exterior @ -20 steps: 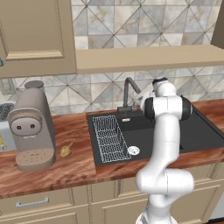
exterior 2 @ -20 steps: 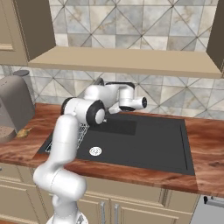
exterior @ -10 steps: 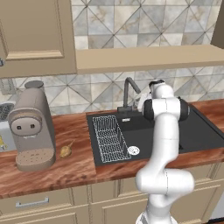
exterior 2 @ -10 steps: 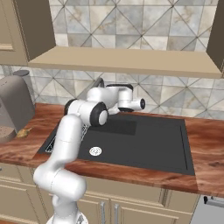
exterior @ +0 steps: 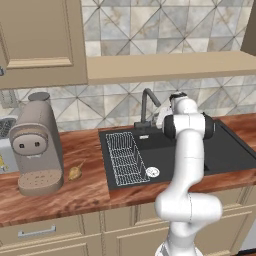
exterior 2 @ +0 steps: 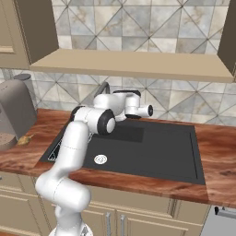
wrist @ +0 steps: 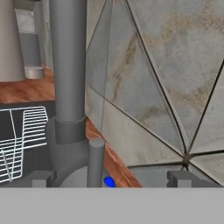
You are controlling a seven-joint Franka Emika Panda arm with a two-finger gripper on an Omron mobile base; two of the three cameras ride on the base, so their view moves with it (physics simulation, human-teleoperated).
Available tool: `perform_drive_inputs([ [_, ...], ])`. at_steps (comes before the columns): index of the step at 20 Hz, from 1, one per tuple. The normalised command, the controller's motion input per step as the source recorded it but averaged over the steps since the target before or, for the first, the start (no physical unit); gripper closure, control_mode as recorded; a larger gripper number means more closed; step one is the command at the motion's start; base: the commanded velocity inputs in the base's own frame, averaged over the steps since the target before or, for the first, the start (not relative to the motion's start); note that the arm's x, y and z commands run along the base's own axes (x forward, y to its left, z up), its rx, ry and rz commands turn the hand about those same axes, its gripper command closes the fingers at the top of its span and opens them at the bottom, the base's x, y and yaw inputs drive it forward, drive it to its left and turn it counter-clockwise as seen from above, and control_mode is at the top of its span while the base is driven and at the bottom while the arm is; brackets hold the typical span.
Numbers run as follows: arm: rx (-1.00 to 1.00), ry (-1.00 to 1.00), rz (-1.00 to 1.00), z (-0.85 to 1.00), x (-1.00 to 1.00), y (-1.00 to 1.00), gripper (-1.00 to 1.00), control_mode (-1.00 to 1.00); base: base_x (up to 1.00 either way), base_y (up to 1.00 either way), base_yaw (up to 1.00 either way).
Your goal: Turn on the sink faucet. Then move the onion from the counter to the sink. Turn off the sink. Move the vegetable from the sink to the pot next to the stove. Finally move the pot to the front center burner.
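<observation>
Two fingertips of the gripper stand wide apart, holding nothing, with the faucet handle between them. To open the water, push the handle sideways gently. The onion waits on the counter, beside the coffee machine.

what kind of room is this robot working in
A kitchen, rendered in simulation. A dark sink with a faucet is set into a wooden counter, a coffee machine stands to the left, and there are wall cabinets and a tiled backsplash above.
</observation>
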Motion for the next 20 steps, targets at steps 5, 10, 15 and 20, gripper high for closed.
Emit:
perform_drive_inputs([
  [5,0.03,0.00,0.00,0.00,0.08,0.21,-1.00,-1.00,0.00,0.00,0.00],
  [10,0.02,0.00,0.00,0.00,0.05,0.31,-1.00,-1.00,0.00,0.00,0.00],
  [15,0.02,0.00,0.00,0.00,0.01,0.29,-1.00,-1.00,0.00,0.00,0.00],
  [20,0.01,0.00,0.00,-0.01,0.02,0.32,1.00,-1.00,0.00,0.00,0.00],
])
